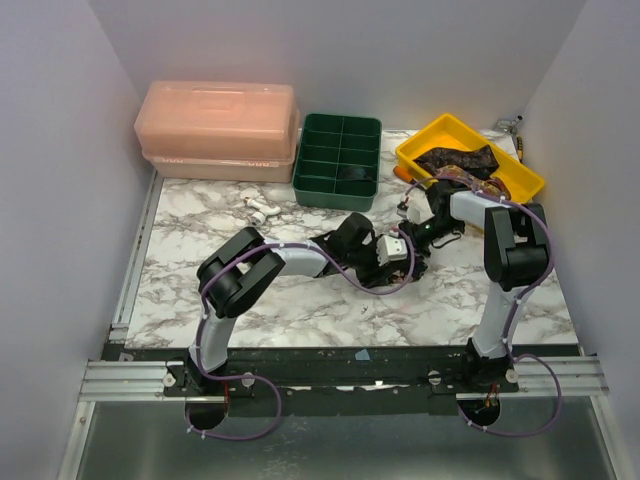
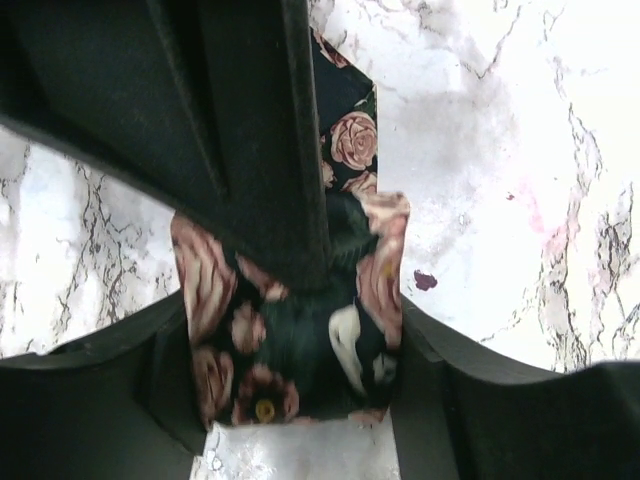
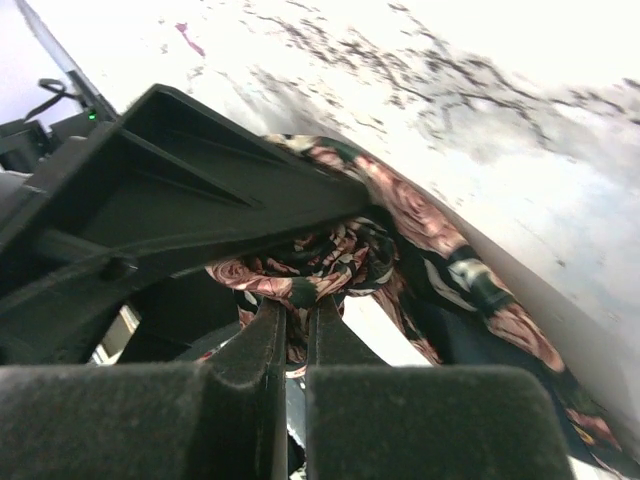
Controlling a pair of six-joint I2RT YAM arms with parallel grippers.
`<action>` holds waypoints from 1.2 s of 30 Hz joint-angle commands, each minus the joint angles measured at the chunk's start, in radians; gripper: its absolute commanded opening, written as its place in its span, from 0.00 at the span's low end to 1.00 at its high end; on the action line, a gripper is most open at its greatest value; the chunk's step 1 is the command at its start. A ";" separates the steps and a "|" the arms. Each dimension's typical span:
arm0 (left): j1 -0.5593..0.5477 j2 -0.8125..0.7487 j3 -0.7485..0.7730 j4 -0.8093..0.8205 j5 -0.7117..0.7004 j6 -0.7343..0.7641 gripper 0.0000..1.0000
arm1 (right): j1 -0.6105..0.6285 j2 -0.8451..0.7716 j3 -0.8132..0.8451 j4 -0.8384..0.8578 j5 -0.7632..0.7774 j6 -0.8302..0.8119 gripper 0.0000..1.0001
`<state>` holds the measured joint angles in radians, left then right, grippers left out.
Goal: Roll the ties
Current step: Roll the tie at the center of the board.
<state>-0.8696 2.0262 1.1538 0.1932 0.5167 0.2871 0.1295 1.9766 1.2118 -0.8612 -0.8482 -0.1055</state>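
Observation:
A dark tie with pink roses (image 2: 290, 350) is partly rolled and bunched up between my grippers over the marble table. My left gripper (image 2: 295, 400) is open, one finger on each side of the tie's width. My right gripper (image 3: 297, 305) is shut on a bunched, partly rolled fold of the same tie (image 3: 345, 250), and its black body crosses the left wrist view just above the tie. In the top view both grippers meet mid-table, left (image 1: 403, 266) and right (image 1: 418, 238), and hide most of the tie. More ties (image 1: 458, 162) lie in the yellow bin (image 1: 425, 138).
A green compartment tray (image 1: 338, 130) stands at the back centre. A pink lidded box (image 1: 218, 125) is at the back left. Small white plastic pieces (image 1: 260, 208) lie in front of the box. Grey walls close in both sides.

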 commanded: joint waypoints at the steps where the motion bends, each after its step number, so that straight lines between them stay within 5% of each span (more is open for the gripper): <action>1: 0.007 -0.001 -0.053 -0.072 0.051 -0.008 0.60 | -0.004 0.060 -0.046 0.084 0.455 -0.074 0.00; 13: 0.007 0.003 -0.016 0.141 0.144 -0.092 0.66 | -0.004 0.071 -0.059 0.171 0.703 -0.108 0.00; 24: -0.002 0.095 0.058 0.238 0.119 -0.118 0.71 | 0.003 0.150 0.000 0.143 0.696 -0.109 0.01; 28: -0.009 0.142 0.105 0.186 0.070 -0.118 0.58 | 0.006 0.159 0.036 0.106 0.609 -0.111 0.01; 31: -0.011 0.155 0.113 0.108 0.029 -0.098 0.33 | 0.004 0.140 0.064 0.056 0.487 -0.110 0.01; 36: 0.010 0.105 0.003 0.005 0.035 -0.039 0.13 | -0.058 0.065 0.117 -0.095 0.257 -0.150 0.41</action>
<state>-0.8768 2.1384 1.2461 0.3424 0.6006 0.1829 0.1112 2.0304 1.3144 -0.9974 -0.5648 -0.1761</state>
